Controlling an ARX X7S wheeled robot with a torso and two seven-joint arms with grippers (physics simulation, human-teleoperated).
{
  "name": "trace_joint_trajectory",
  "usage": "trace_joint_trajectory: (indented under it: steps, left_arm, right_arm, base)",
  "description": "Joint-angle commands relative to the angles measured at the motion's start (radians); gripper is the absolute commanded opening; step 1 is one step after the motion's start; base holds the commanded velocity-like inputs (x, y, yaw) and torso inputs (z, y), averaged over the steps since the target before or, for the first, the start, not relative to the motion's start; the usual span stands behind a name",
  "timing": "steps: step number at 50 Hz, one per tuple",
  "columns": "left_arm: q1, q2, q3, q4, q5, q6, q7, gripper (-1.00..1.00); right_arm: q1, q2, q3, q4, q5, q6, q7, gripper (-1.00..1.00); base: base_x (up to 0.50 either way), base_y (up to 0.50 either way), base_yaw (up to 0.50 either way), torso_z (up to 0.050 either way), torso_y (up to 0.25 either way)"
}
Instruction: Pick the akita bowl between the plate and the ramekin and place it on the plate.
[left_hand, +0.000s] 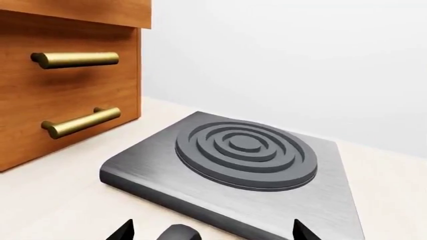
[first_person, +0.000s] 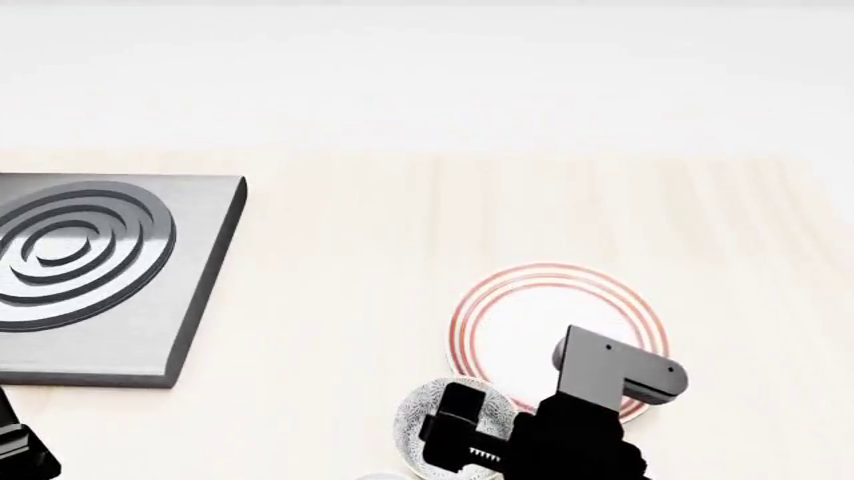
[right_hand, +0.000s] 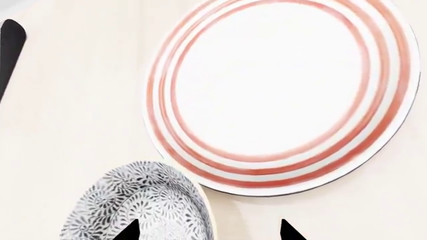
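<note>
The akita bowl (right_hand: 137, 205), grey-black speckled on white, sits on the pale counter just beside the plate (right_hand: 273, 90), which is flat and white with red rings. My right gripper (right_hand: 208, 231) is open above the bowl's plate-side rim, with one fingertip over the bowl's inside and the other over bare counter. In the head view the right arm (first_person: 594, 415) covers part of the bowl (first_person: 424, 415) and the near edge of the plate (first_person: 534, 320). A pale sliver at that view's bottom edge may be the ramekin. My left gripper (left_hand: 213, 232) is open and holds nothing.
A grey stove plate with raised rings (first_person: 80, 255) lies at the left, and it fills the left wrist view (left_hand: 247, 150). Beside it stands a wooden cabinet (left_hand: 67, 95) with brass handles. A white wall runs behind the counter.
</note>
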Motion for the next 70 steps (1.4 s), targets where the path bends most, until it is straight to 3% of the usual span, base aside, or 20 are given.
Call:
trace_joint_trajectory:
  steps: [1,63,64,70]
  left_arm:
    - [0.001,-0.002,0.002,0.001,-0.002,0.001,-0.004,1.00]
    - [-0.001,-0.014,0.014,0.008,-0.015,-0.003,-0.018,1.00]
    - [-0.001,-0.014,0.014,0.008,-0.016,-0.003,-0.018,1.00]
    - [-0.001,-0.015,0.016,0.008,-0.017,-0.003,-0.020,1.00]
  right_arm:
    - [0.012,0.008,-0.023,0.043,0.000,-0.012,-0.012,1.00]
    - [0.010,0.033,-0.077,0.079,0.046,-0.031,-0.022,1.00]
    - [0.010,0.033,-0.076,0.077,0.048,-0.027,-0.017,-1.00]
    - [0.003,0.041,-0.098,0.055,0.037,-0.045,-0.018,-1.00]
  base:
    - [0.00,0.00,0.00,0.000,0.000]
    - [0.00,0.00,0.00,0.000,0.000]
    - [0.00,0.00,0.00,0.000,0.000]
    - [0.00,0.00,0.00,0.000,0.000]
